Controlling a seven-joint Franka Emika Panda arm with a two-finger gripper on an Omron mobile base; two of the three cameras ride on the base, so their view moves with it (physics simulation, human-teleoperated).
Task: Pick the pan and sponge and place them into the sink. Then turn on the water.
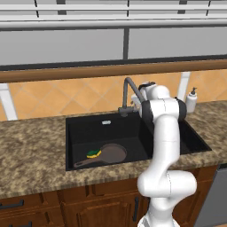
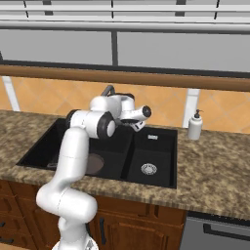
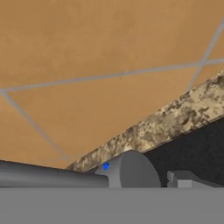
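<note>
pan: sits in the left basin of the sink, dark brown pan, handle pointing front-left
sponge: yellow-green sponge lies on the pan's rim by the handle root, touching it
placing step: looks done, both things are in the sink
water: no stream visible from the faucet; turning it on is what's left, I judge
gripper: up at the faucet base behind the sink, gripper with jaws spread wide, holding nothing
hand view: faucet body and lever very close under the camera, tiled wall and counter edge behind
risk 1: wide jaws could slide past the lever rather than push it; the approach looks off to one side, contact not confirmed
risk 2: pushing at the thick base, not the lever, would leave the water off
risk 3: arm swing near the soap bottle could knock it
hidden: fingertips not visible in the hand view; arm covers the sink divider in the left base view
hard to tell: whether the gripper touches the faucet yet; pan mostly behind the arm in the right base view
</note>
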